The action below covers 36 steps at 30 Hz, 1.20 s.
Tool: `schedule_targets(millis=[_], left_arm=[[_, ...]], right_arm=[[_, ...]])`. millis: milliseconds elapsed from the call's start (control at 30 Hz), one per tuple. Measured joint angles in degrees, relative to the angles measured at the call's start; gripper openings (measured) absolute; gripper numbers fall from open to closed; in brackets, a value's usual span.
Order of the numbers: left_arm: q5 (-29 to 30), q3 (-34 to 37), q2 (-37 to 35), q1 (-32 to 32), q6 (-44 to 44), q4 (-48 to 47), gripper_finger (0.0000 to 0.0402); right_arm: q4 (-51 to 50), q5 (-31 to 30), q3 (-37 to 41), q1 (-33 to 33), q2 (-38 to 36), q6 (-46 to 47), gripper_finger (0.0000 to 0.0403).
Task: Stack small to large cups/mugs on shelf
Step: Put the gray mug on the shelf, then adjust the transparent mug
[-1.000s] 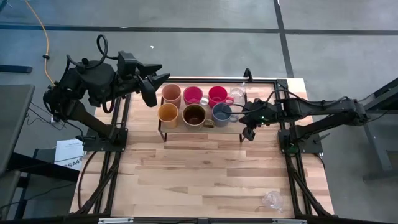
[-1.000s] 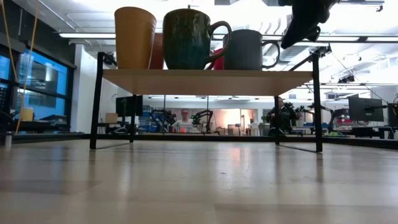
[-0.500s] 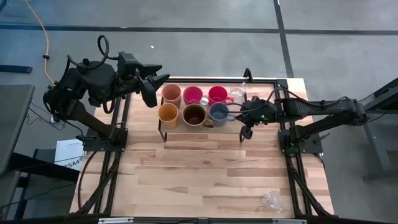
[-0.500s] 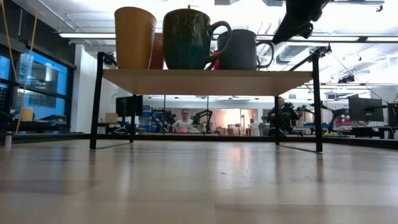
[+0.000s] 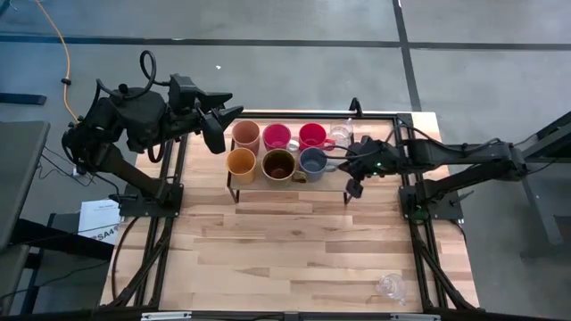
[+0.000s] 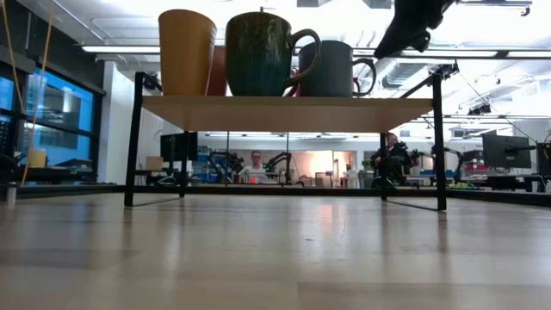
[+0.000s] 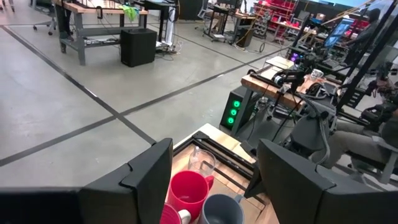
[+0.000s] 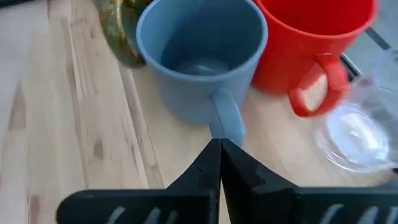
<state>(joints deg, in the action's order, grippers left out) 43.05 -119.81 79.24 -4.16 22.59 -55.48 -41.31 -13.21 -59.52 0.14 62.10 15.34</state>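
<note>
The shelf (image 5: 254,181) holds a far row of a peach tumbler (image 5: 245,135), a pink cup (image 5: 277,135), a red cup (image 5: 311,135) and a clear glass (image 5: 340,136). Its near row is an orange-yellow cup (image 5: 241,163), a dark-brown mug (image 5: 278,164) and a grey-blue mug (image 5: 314,161). Another clear glass (image 5: 390,286) stands on the table near its near right corner. My right gripper (image 8: 219,144) is shut at the grey-blue mug's handle. My left gripper (image 5: 220,125) hangs open in the air beside the shelf's left end. My right gripper has its shut fingertips (image 8: 219,149) against the outer side of the grey-blue mug's handle (image 8: 226,119). It comes slanting down from the table's right. The mug stands upright on the shelf plank (image 6: 284,114), its handle toward the gripper.
The red cup (image 8: 311,37) and the clear glass (image 8: 351,134) stand close behind the grey-blue mug. Bare wooden tabletop (image 5: 285,250) lies between the shelf and the near edge. People sit at benches in the room beyond the table.
My right gripper has moved a little, and its shut fingertips have shifted toward the table's left against the grey-blue mug's handle. The mug has shifted a little left along the shelf toward the dark-brown mug and stays upright.
</note>
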Motion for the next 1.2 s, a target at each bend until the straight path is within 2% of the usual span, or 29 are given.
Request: schedule_targets(millis=[133, 200, 267, 400, 567, 700, 767, 867, 1200], left_arm=[[0.0, 0.0, 0.0, 0.0, 0.0, 0.0, 0.0223], [0.0, 0.0, 0.0, 0.0, 0.0, 0.0, 0.0223], [0.0, 0.0, 0.0, 0.0, 0.0, 0.0, 0.0223], [-0.1, 0.0, 0.0, 0.0, 0.1, 0.0, 0.0223], [-0.1, 0.0, 0.0, 0.0, 0.2, 0.0, 0.0223], [-0.1, 0.0, 0.0, 0.0, 0.2, 0.0, 0.0223], [-0.1, 0.0, 0.0, 0.0, 0.2, 0.0, 0.0223], [-0.1, 0.0, 0.0, 0.0, 0.2, 0.0, 0.0223], [-0.1, 0.0, 0.0, 0.0, 0.4, 0.0, 0.0223]], right_arm=[[-3.4, -2.4, -4.0, -0.9, -3.8, -3.5, 0.0], [-4.7, -5.2, -6.5, -4.5, -5.2, -5.6, 0.0], [-5.4, -4.5, -8.7, -10.4, -5.5, -7.4, 0.0], [-5.9, 4.1, -10.1, -23.9, -3.8, -11.0, 0.0], [-5.8, 17.9, -10.1, -38.5, 2.0, -15.3, 0.0], [-3.0, 20.8, -10.0, -45.8, 5.4, -16.9, 0.0], [-1.9, 24.4, -10.0, -48.8, 6.3, -16.6, 0.0], [-3.6, 30.0, -10.0, -51.6, 7.8, -14.4, 0.0], [-8.1, 35.5, -10.0, -51.6, 10.7, -10.4, 0.0]])
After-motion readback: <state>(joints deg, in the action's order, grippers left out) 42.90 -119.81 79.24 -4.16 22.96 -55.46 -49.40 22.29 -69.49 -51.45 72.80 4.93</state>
